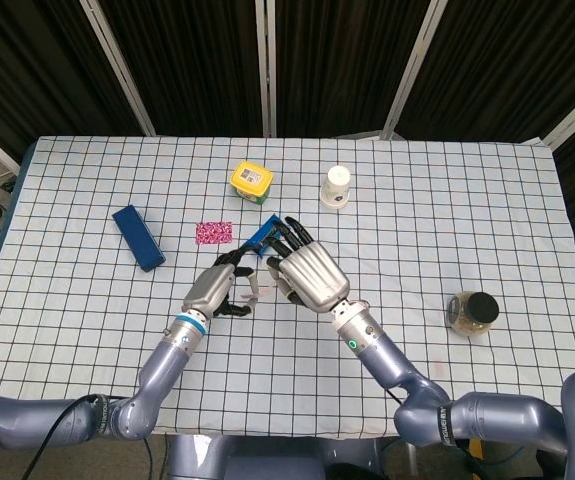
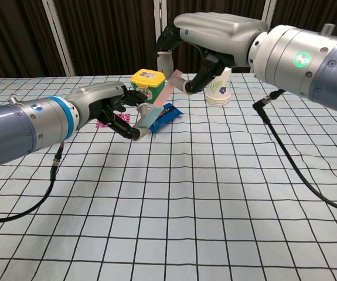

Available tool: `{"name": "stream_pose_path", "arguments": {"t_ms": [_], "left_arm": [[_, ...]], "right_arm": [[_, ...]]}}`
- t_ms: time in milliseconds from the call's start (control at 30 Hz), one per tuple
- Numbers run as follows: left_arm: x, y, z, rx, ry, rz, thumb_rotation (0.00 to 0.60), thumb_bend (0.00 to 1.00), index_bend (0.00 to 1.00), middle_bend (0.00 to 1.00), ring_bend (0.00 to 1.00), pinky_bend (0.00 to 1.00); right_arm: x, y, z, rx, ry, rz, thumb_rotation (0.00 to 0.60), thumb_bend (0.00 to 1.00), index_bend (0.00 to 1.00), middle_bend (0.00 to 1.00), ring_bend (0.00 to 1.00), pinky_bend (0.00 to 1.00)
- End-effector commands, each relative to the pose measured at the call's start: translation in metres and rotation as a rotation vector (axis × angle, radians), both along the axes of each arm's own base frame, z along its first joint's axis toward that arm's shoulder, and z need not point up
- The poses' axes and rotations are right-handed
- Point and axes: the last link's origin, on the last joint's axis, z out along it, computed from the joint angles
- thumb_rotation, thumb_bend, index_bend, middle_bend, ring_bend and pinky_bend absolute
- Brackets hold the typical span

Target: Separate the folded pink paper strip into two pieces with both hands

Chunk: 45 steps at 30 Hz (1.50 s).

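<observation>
The pink paper strip (image 2: 167, 89) runs slanted and taut between my two hands above the table. My left hand (image 2: 105, 108) pinches its lower end well above the cloth. My right hand (image 2: 214, 36) is higher and to the right and pinches the upper end between thumb and fingers. The strip looks like one piece; its lower half shows a greyish side. In the head view the left hand (image 1: 217, 288) and right hand (image 1: 307, 275) sit close together at the table's middle, and the right hand's back hides most of the strip (image 1: 254, 290).
A blue packet (image 2: 167, 112) lies just behind the hands, with a pink patterned packet (image 1: 214, 232) to its left. Farther back stand a yellow tub (image 1: 251, 181) and a paper cup (image 1: 336, 186). A blue box (image 1: 137, 237) lies at the left, a glass jar (image 1: 471, 313) at the right.
</observation>
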Motion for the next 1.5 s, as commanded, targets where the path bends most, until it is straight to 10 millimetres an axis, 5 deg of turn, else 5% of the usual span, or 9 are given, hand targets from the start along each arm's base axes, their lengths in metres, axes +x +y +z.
{"name": "stream_pose_path", "arguments": {"t_ms": [33, 533, 633, 667, 767, 833, 900, 1167, 1500], "left_arm": [[-0.008, 0.002, 0.001, 0.005, 0.012, 0.014, 0.600, 0.46, 0.67, 0.00, 0.00, 0.00], [-0.069, 0.012, 0.014, 0.047, 0.083, 0.122, 0.600, 0.47, 0.65, 0.00, 0.00, 0.00], [-0.075, 0.011, 0.017, 0.045, 0.079, 0.128, 0.600, 0.37, 0.44, 0.00, 0.00, 0.00], [-0.076, 0.011, 0.017, 0.042, 0.073, 0.130, 0.600, 0.27, 0.29, 0.00, 0.00, 0.00], [-0.079, 0.009, 0.020, 0.041, 0.050, 0.131, 0.600, 0.03, 0.01, 0.00, 0.00, 0.00], [-0.080, 0.009, 0.023, 0.044, 0.049, 0.122, 0.600, 0.00, 0.00, 0.00, 0.00, 0.00], [-0.081, 0.009, 0.027, 0.058, 0.048, 0.114, 0.600, 0.00, 0.00, 0.00, 0.00, 0.00], [-0.086, 0.008, 0.052, 0.139, 0.033, 0.090, 0.600, 0.00, 0.00, 0.00, 0.00, 0.00], [-0.145, -0.002, 0.132, 0.386, 0.166, 0.058, 0.600, 0.00, 0.00, 0.00, 0.00, 0.00]], "right_arm": [[-0.004, -0.001, 0.007, -0.012, -0.002, -0.001, 0.600, 0.43, 0.74, 0.22, 0.00, 0.00], [-0.046, -0.008, 0.040, -0.083, 0.043, -0.040, 0.600, 0.43, 0.74, 0.22, 0.00, 0.00], [-0.055, -0.007, 0.038, -0.081, 0.058, -0.053, 0.600, 0.43, 0.73, 0.22, 0.00, 0.00], [-0.057, -0.007, 0.037, -0.081, 0.063, -0.056, 0.600, 0.42, 0.71, 0.22, 0.00, 0.00], [-0.067, -0.008, 0.033, -0.094, 0.092, -0.067, 0.600, 0.18, 0.34, 0.14, 0.00, 0.00], [-0.075, -0.009, 0.030, -0.102, 0.125, -0.084, 0.600, 0.03, 0.12, 0.07, 0.00, 0.00], [-0.081, -0.008, 0.028, -0.096, 0.150, -0.108, 0.600, 0.00, 0.03, 0.03, 0.00, 0.00], [-0.095, -0.001, 0.039, -0.103, 0.128, -0.155, 0.600, 0.00, 0.02, 0.02, 0.00, 0.00], [-0.159, 0.025, 0.105, -0.295, 0.202, -0.123, 0.600, 0.00, 0.02, 0.01, 0.00, 0.00]]}}
